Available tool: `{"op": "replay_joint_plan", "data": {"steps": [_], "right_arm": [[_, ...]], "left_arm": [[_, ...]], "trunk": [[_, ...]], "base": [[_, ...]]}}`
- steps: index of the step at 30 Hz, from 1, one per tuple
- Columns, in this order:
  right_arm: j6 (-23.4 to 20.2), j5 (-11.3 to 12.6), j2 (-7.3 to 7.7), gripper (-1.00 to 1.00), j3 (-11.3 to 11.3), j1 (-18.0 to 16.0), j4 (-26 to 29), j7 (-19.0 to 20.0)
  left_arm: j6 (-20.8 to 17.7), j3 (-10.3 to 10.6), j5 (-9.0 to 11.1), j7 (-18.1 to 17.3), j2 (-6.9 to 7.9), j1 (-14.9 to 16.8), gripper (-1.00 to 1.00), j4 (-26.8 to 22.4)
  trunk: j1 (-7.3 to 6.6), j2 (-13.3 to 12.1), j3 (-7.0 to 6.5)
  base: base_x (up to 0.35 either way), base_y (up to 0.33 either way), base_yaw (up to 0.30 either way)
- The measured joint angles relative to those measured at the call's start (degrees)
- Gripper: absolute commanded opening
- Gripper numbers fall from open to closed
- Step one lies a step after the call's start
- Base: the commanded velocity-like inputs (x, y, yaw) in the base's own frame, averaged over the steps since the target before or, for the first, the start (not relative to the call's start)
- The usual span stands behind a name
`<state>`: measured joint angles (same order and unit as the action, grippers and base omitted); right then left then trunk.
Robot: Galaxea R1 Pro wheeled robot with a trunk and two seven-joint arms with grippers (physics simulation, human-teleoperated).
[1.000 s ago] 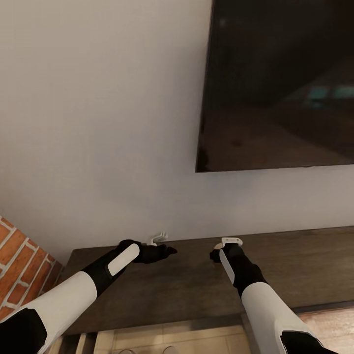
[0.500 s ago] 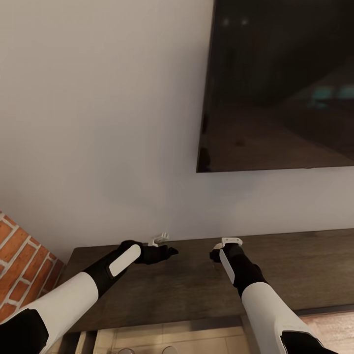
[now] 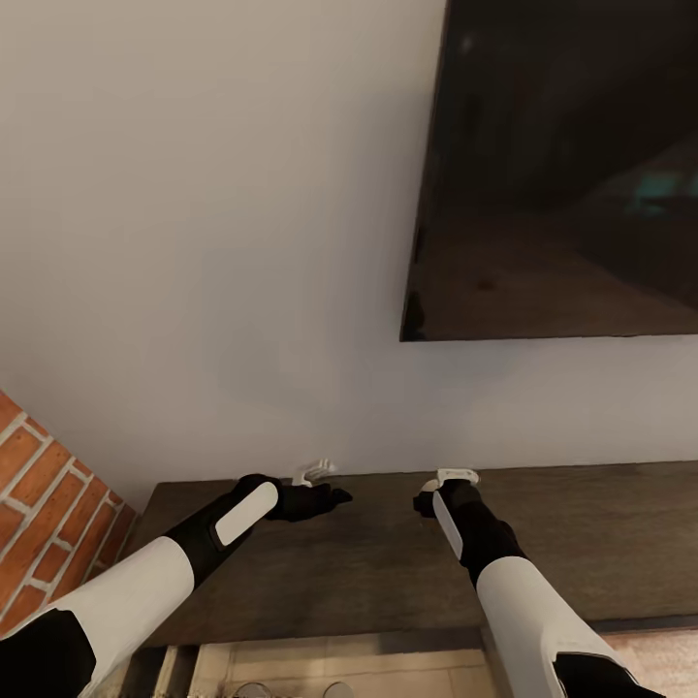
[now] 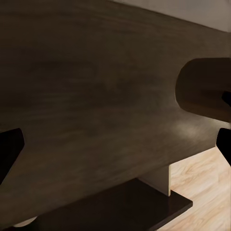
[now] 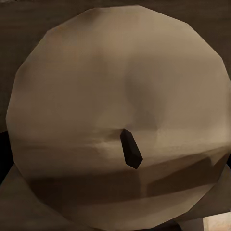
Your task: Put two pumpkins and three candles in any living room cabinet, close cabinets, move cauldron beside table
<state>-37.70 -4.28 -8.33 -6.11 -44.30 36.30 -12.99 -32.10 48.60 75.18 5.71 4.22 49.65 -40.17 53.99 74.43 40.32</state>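
Shifting a little to the left since half a second ago, the head camera now puts the dark screen (image 3: 562,174) further right and shows more of the red brick wall (image 3: 48,504). Both arms sit at the same spots in the picture as before.

The cabinet (image 3: 388,553) is a long, low, dark-brown unit with a flat, matte, grained top, set against a smooth pale wall (image 3: 194,242). Below its front edge a drawer (image 3: 388,664) stands pulled out, its inside paler.

The left gripper (image 3: 325,483) hovers over the top near the back edge. In the left wrist view its dark fingers (image 4: 9,149) stand wide apart with nothing between them. The top around it is bare, and light plank floor (image 4: 207,187) lies past the cabinet's end.

The right gripper (image 3: 448,478) hangs just above the top, well apart from the left one. Whether it is spread or pinching cannot be told. Its wrist view looks straight down on a candle (image 5: 115,96), a faceted round beige disc with a short dark wick (image 5: 131,149), very close to the camera with dark wood behind it.
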Motion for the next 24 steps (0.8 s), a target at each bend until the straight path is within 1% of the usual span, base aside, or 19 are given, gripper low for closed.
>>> {"op": "replay_joint_plan", "data": {"steps": [5, 18, 20, 24], "right_arm": [[0.0, 0.0, -0.02, -1.0, 0.0, 0.0, 0.0, 0.0], [0.0, 0.0, -0.02, -1.0, 0.0, 0.0, 0.0, 0.0], [0.0, -0.1, -0.02, -1.0, 0.0, 0.0, 0.0, 0.0], [0.0, 0.0, -0.02, -1.0, 0.0, 0.0, 0.0, 0.0]], "left_arm": [[0.0, 0.0, 0.0, 0.0, -0.03, 0.0, 1.0, 0.0], [0.0, 0.0, -0.1, 0.0, -0.1, 0.0, 1.0, 0.0], [0.0, 0.0, -0.1, 0.0, -0.09, 0.0, 1.0, 0.0], [0.0, 0.0, 0.0, -0.1, -0.09, 0.0, 1.0, 0.0]], "trunk": [[0.0, 0.0, 0.0], [0.0, 0.0, 0.0], [0.0, 0.0, 0.0], [0.0, 0.0, 0.0]], "base": [[0.0, -0.172, 0.282], [0.0, -0.296, 0.285], [0.0, -0.098, 0.173], [-0.059, -0.021, 0.038]]}}
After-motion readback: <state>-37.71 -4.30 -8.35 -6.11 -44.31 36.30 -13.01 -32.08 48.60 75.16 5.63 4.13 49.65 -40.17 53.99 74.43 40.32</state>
